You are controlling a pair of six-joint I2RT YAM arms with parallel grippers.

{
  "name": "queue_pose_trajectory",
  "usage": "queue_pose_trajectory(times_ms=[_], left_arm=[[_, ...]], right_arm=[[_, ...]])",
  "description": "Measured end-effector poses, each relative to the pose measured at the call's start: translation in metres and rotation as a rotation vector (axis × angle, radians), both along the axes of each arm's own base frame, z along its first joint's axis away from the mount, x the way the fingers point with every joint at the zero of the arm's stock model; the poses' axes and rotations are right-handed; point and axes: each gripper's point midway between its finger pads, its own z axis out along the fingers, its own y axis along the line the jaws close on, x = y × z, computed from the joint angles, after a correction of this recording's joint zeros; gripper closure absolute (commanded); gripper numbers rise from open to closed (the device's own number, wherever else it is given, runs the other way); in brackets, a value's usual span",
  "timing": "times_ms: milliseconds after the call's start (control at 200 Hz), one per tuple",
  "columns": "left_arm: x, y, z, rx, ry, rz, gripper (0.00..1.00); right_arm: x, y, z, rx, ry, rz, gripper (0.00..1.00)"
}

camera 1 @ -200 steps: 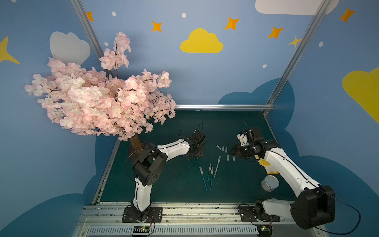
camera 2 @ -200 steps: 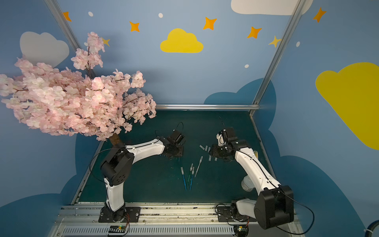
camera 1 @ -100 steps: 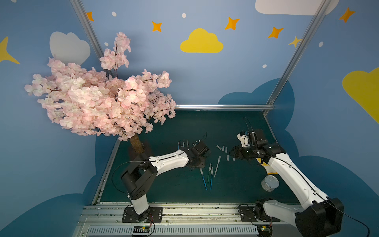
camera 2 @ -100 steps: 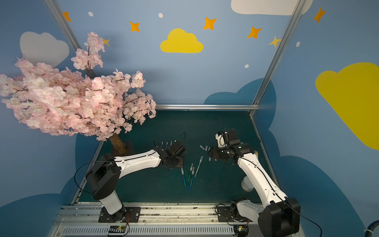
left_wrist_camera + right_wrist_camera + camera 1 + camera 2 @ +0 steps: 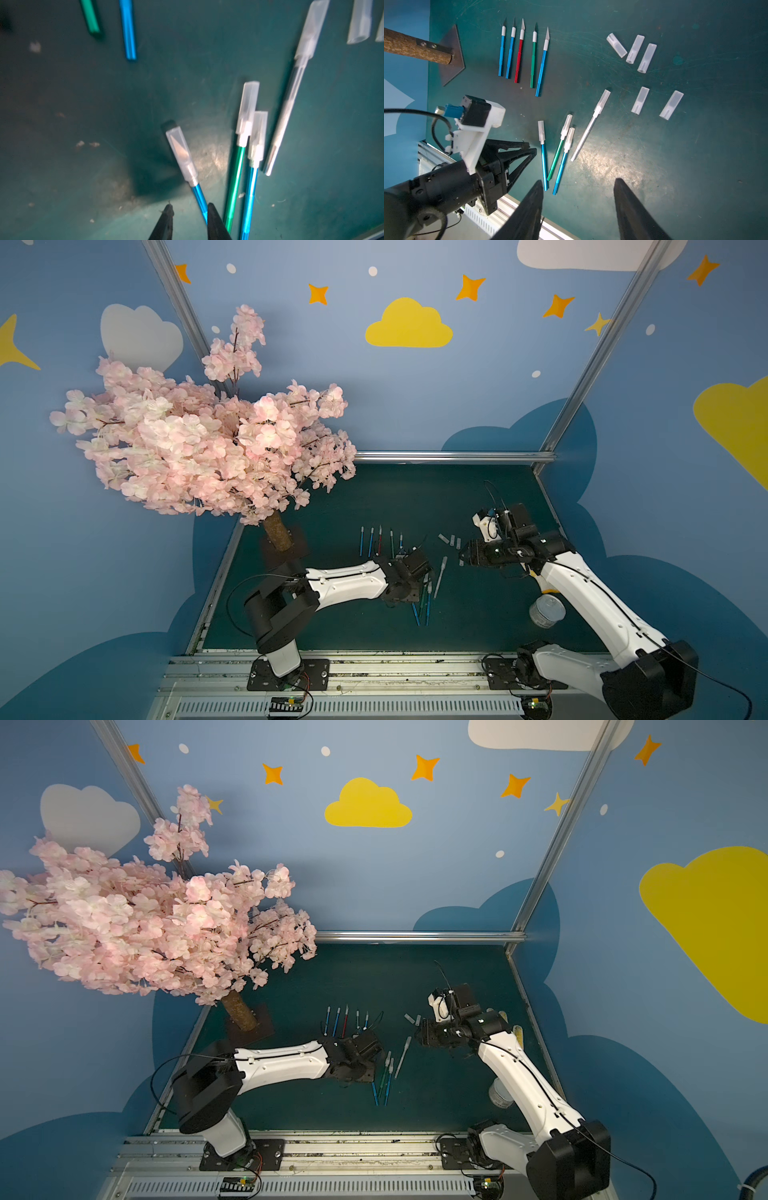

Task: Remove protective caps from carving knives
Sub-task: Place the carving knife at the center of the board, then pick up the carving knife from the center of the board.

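Several uncapped carving knives (image 5: 519, 54) with blue, red and green handles lie in a row (image 5: 380, 539) (image 5: 345, 1021) on the green mat. Nearer the front lie capped knives: a blue one (image 5: 544, 162) (image 5: 199, 197), a green one (image 5: 556, 160), another blue one (image 5: 560, 168) and a whitish one (image 5: 586, 135). My left gripper (image 5: 190, 207) (image 5: 531, 147) (image 5: 415, 593) is open low over the mat, and the first blue knife's handle runs between its fingers, close to one. Several loose protective caps (image 5: 635, 48) (image 5: 451, 540) lie beside my right gripper (image 5: 578, 181) (image 5: 465, 558), which hovers open and empty.
A pink blossom tree stands at the left, its trunk (image 5: 278, 535) on a dark base plate near the uncapped row. A small grey jar (image 5: 546, 612) sits under the right arm. A metal rail (image 5: 374, 664) runs along the mat's front edge.
My left arm has swung from the uncapped row toward the front, down to the capped knives, and the row now shows. The right gripper has stayed near the loose caps.
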Motion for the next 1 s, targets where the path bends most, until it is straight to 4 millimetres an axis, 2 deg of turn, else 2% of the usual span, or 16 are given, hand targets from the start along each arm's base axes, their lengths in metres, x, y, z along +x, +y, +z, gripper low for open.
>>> queue_pose_trajectory(times_ms=[410, 1001], left_arm=[[-0.013, -0.003, -0.007, 0.012, 0.029, 0.004, 0.68], [-0.019, -0.011, -0.019, 0.033, 0.066, 0.003, 0.69]], right_arm=[[-0.017, 0.009, -0.011, 0.027, 0.040, 0.060, 0.39], [-0.021, 0.008, -0.012, 0.029, 0.038, 0.062, 0.39]])
